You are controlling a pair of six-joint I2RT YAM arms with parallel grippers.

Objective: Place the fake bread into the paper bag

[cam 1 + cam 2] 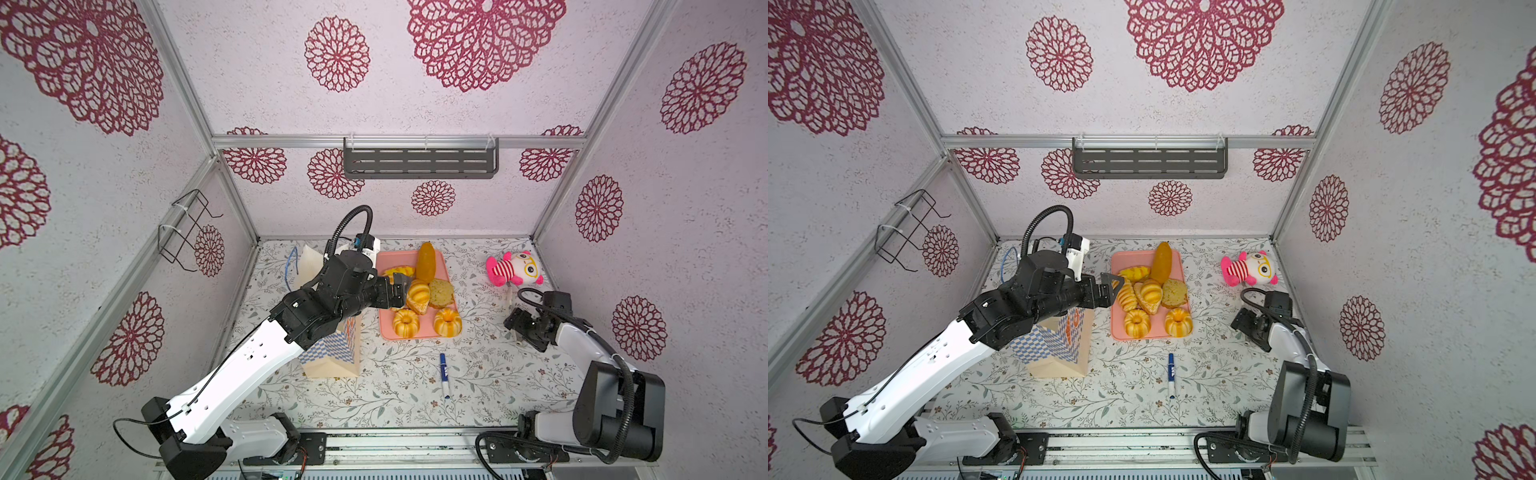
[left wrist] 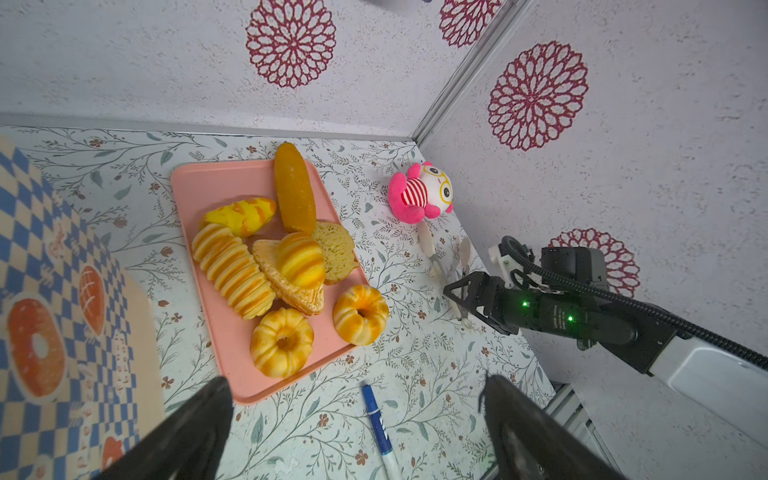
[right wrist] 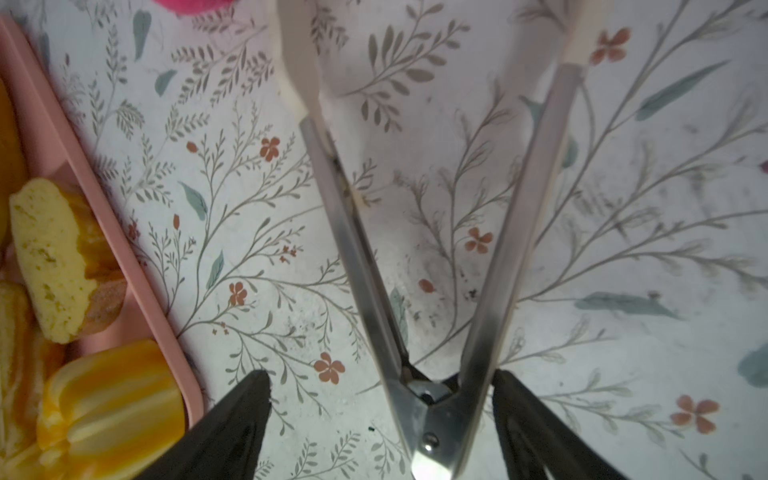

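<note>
Looks like tool pickup: right pincer (image 3: 379,374), jaws apart, straddles the tongs (image 3: 432,415) at their hinge on the worktop (image 3: 623,208), with the fake bread (image 2: 266,266) on the pink tray (image 2: 199,187) beside it. Left pincer (image 1: 1109,291) gapes empty near the paper bag (image 1: 1059,345). Next, likely: squeeze, lift.

Pink tray (image 2: 208,183), striped plush toy (image 2: 419,193), blue pen (image 2: 376,419); metal tongs (image 3: 515,232), perhaps cream-tipped

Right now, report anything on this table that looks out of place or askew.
The long loaf pokes over the far rim of the pink tray. A blue marker and a pink plush toy lie loose on the table, neither being bread. Nothing looks spilled.
</note>
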